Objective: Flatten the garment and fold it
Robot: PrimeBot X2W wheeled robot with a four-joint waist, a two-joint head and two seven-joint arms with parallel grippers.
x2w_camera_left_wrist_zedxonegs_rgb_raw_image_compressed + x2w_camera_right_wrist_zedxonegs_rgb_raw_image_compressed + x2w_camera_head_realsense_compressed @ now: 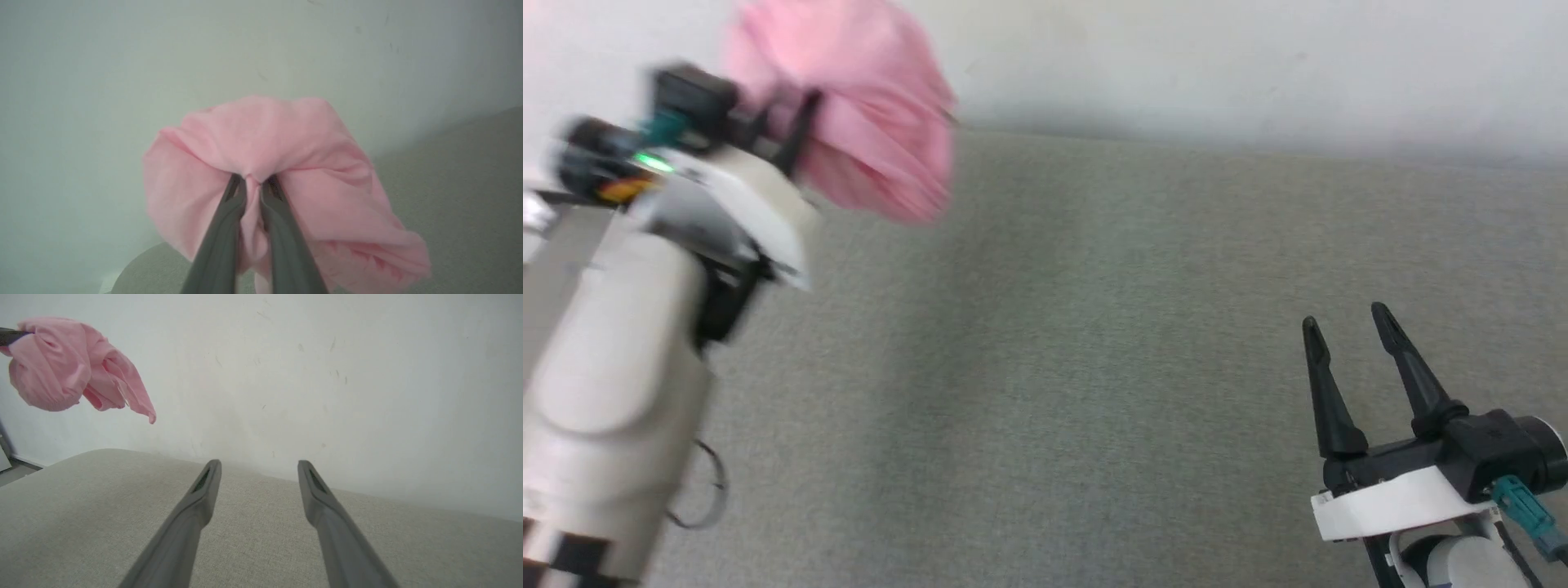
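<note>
Head view, nearest first: the right gripper (1343,317) sits at the lower right, its two dark fingers spread wide with nothing between them, poised over the grey fabric surface (1094,367). In the right wrist view the same fingers stand well apart above that woven grey cloth, gripping nothing.

At the lower left the pale left forearm (605,384) reaches up the frame, blurred. At its far end the left gripper (788,122) is closed on the garment (874,122), a bunched pink bundle held near the far edge of the surface, in front of the wall (1217,57).

From the left wrist view the fingers lie almost together, with a narrow fold of pink cloth pinched between their tips. The rest of the fabric balloons around them and droops toward the lower right in soft gathers.

Seen from the right wrist, the bundle hangs in the air at the upper left, clear of the grey surface, one loose flap trailing down to the right. Behind everything stands the pale wall, flecked with small marks.
</note>
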